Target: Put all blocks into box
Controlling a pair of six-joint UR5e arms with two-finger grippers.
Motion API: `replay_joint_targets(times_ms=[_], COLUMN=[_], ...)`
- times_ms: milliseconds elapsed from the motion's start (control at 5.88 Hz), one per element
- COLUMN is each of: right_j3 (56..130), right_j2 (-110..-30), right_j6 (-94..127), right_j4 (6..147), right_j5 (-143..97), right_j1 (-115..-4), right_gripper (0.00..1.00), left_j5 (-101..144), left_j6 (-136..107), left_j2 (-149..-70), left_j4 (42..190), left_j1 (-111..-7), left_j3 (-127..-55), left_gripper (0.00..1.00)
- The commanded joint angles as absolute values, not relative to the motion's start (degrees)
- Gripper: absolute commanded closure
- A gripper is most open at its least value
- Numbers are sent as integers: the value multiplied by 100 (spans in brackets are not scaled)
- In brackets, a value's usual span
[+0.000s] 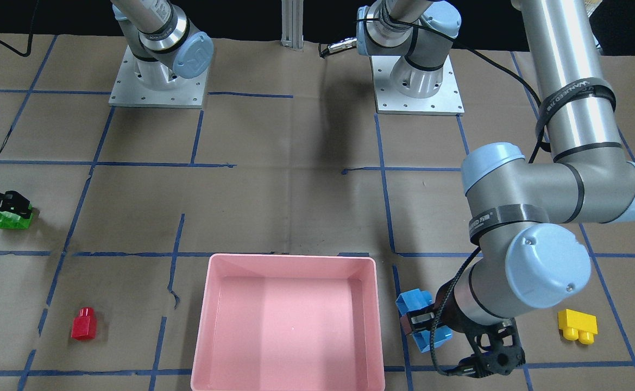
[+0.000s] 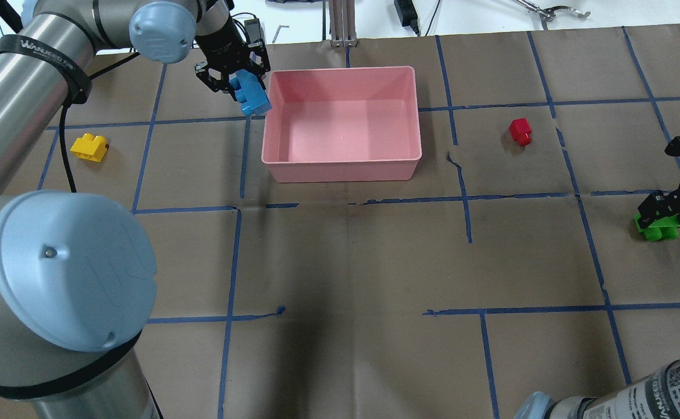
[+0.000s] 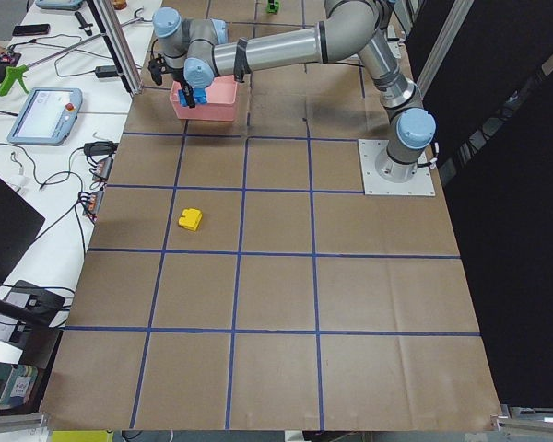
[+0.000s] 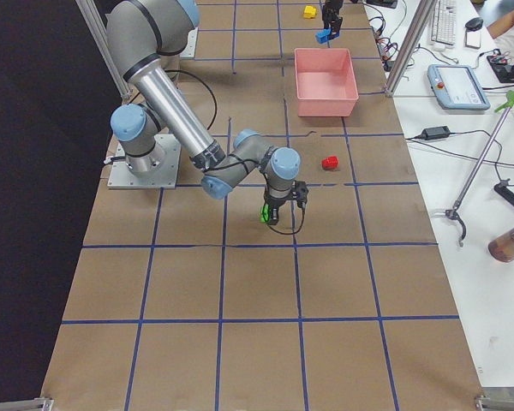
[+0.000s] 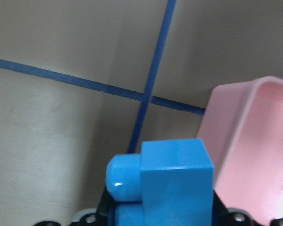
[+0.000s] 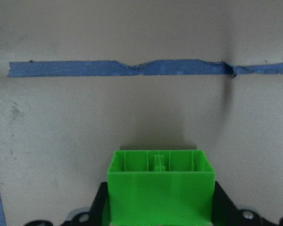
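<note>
My left gripper (image 2: 241, 78) is shut on the blue three-stud brick (image 2: 253, 98) and holds it above the table, just outside the left wall of the pink box (image 2: 340, 166). The left wrist view shows the blue brick (image 5: 172, 183) next to the box's rim (image 5: 236, 122). My right gripper (image 2: 659, 212) is shut on the green brick (image 2: 658, 228), low at the table's right edge; it shows at the bottom of the right wrist view (image 6: 160, 188). The red brick (image 2: 520, 131) lies right of the box. The yellow brick (image 2: 89, 146) lies far to its left. The box holds nothing.
The two arm bases (image 1: 157, 81) (image 1: 417, 81) stand at the robot's side of the table. The left arm's elbow (image 1: 548, 266) hangs over the table at the lower left of the top view. Blue tape lines grid the brown surface.
</note>
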State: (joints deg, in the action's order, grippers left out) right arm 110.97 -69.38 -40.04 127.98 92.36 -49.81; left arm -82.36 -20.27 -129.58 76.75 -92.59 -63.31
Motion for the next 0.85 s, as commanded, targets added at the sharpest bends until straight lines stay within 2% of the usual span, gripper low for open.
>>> replay_joint_targets(times_ms=[0, 170, 340, 510, 680], right_j3=[10769, 10201, 9369, 8499, 8038], right_j2=[-7318, -7565, -7593, -7550, -7515], right_j6=[-4043, -3991, -3895, -3467, -3028], right_j4=[12440, 11610, 10688, 9713, 9338], right_j5=[9185, 9158, 9158, 9141, 9141], right_j1=[-5088, -5254, -5534, -5816, -6201], right_gripper=[80, 80, 80, 80, 79], left_j5=[-8261, -8253, -8253, -8383, -8437], left_j6=[-2363, -2512, -2470, -2235, -2215], left_j2=[-13287, -13367, -13307, -13115, -12965], left_j4=[7664, 7638, 7620, 7559, 7559], left_j1=[-9824, -9835, -9861, -9835, -9791], left_j3=[-6293, -6345, -6459, -6503, -6495], left_gripper=[99, 84, 1, 2, 1])
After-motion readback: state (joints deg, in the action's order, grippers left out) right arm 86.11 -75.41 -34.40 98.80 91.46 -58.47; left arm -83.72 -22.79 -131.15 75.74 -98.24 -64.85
